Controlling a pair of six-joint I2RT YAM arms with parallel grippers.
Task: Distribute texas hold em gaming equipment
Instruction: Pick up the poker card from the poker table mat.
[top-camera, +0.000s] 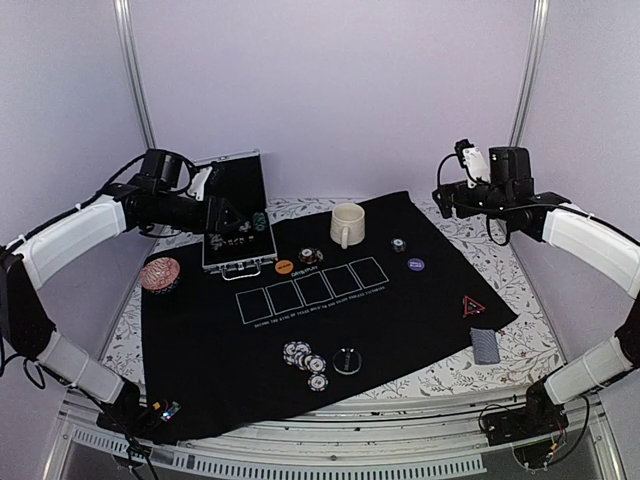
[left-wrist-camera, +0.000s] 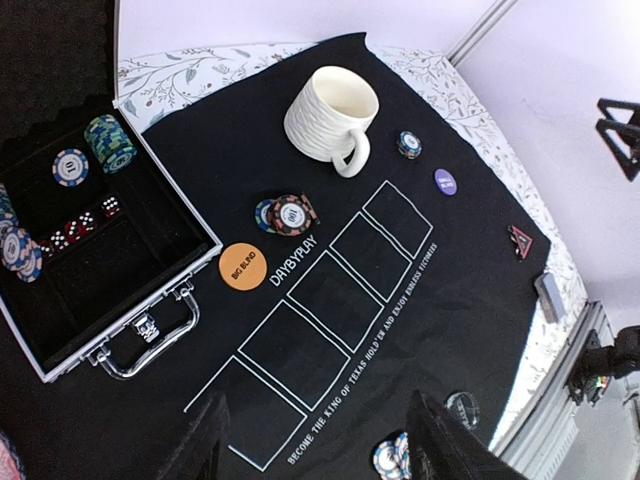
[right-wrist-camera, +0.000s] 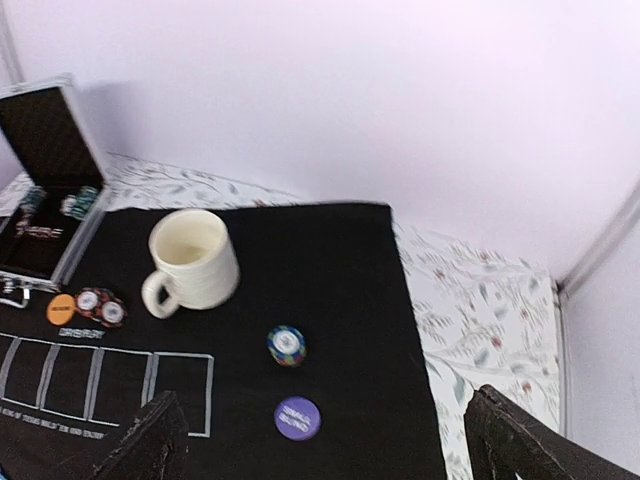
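Chips (top-camera: 305, 361) nearest, card deck (top-camera: 484, 345) lengthwise near-to-far, left gripper (left-wrist-camera: 320, 408) and right gripper (right-wrist-camera: 325, 398) released

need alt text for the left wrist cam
Black poker mat with five card outlines, seen from above, the left gripper open and empty at the bottom. An open metal case of chips and dice sits at left; a cream mug, orange disc, chip stack and purple disc lie on the mat.
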